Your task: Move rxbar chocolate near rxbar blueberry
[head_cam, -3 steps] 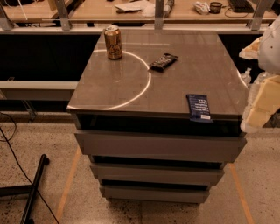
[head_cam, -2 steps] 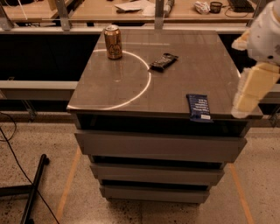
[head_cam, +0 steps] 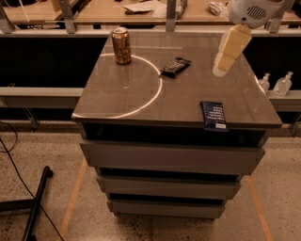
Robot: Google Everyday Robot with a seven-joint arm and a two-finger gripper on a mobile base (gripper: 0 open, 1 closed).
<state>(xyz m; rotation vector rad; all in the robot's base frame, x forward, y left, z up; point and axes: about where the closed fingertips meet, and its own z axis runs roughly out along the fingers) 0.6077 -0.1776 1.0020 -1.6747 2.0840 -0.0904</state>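
The rxbar chocolate [head_cam: 175, 67], a flat black wrapped bar, lies at the back middle of the grey tabletop [head_cam: 117, 96]. The rxbar blueberry [head_cam: 213, 115], a flat dark-blue wrapped bar, lies near the front right edge. My gripper [head_cam: 220, 69] hangs from the white arm [head_cam: 249, 12] above the back right of the table. It is to the right of the black bar, apart from it, and well behind the blue bar. It holds nothing that I can see.
A bronze can [head_cam: 122, 45] stands upright at the back left of the table. A bright arc of light curves across the tabletop. Drawers sit below the top. Two clear bottles [head_cam: 277, 84] stand on a ledge to the right. A wooden bench runs behind.
My gripper has moved up and to the left, from beside the table's right edge to above its back right part. The bars and can have not moved.
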